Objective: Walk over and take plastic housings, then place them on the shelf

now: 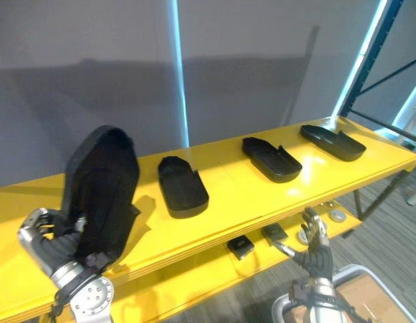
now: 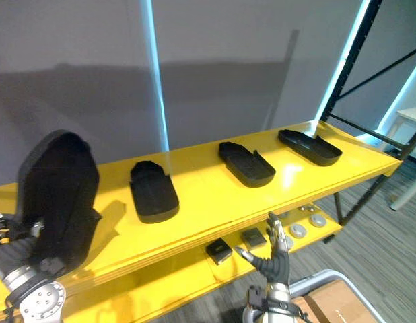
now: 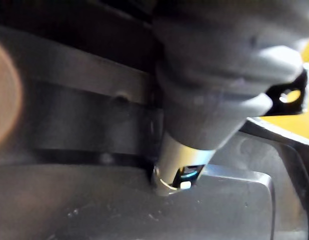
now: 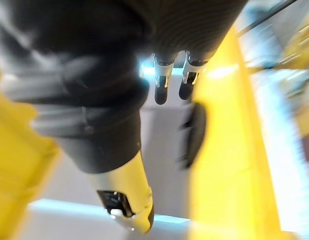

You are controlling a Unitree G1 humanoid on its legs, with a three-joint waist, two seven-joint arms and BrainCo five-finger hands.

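Plastic housing [image 1: 104, 192] gripped by left hand [image 1: 50, 242]; three others [image 1: 183, 186] [image 1: 272, 159] [image 1: 332, 142] on shelf [image 1: 228, 195].

Three housings [image 2: 153, 190] lie on your yellow shelf [image 2: 201, 202]; the left hand [image 2: 9, 245] seemingly grips a fourth housing [image 2: 56, 195] upright; right hand [image 2: 276, 262] splayed.

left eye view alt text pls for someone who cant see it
The robot's left hand grips a black plastic housing upright at the left end of a yellow shelf. Three more housings lie in a row along it; the open right hand is below its front edge.
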